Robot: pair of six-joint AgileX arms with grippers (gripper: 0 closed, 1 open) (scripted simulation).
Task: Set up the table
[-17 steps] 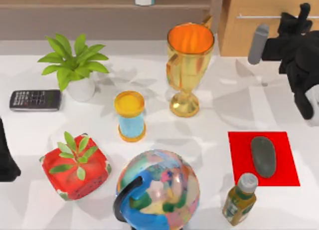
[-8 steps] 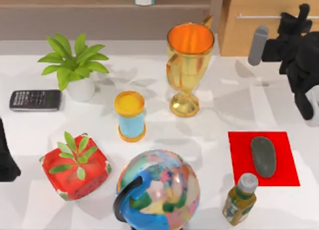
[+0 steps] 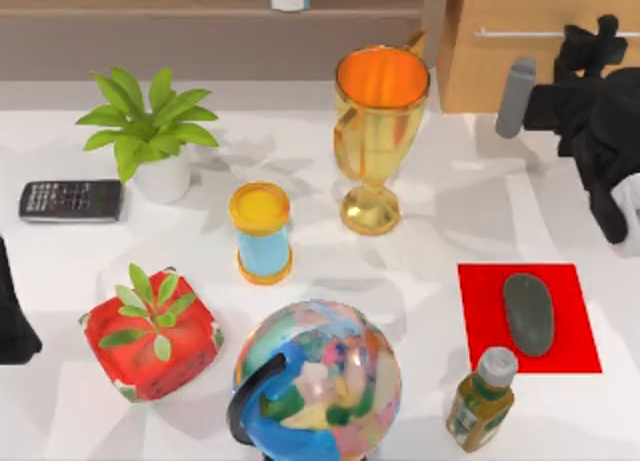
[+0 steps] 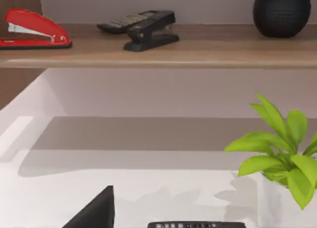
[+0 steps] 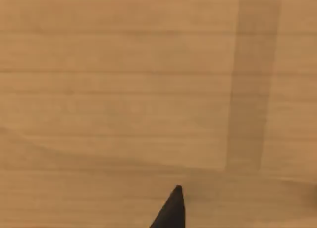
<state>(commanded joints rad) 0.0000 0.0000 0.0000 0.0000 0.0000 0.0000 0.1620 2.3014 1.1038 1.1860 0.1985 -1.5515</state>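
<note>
The white table (image 3: pixel 450 201) carries many objects. My right gripper (image 3: pixel 592 39) is raised at the back right, right against the front of the light-brown wooden drawer cabinet (image 3: pixel 530 71), close to its thin metal handle (image 3: pixel 515 33). In the right wrist view the cabinet's wooden face (image 5: pixel 148 89) is very near. My left arm (image 3: pixel 12 321) sits parked at the table's left edge.
A red mat (image 3: pixel 485 311) holds a grey mouse (image 3: pixel 528 314), with a bottle (image 3: pixel 480 399) in front. A gold cup (image 3: pixel 380 131), an hourglass (image 3: pixel 261 231), a globe (image 3: pixel 320 376), two potted plants (image 3: pixel 150 131) (image 3: pixel 150 336) and a calculator (image 3: pixel 70 200) also stand here.
The right arm has shifted slightly in front of the cabinet. Everything on the table and the left arm stay as they were.
</note>
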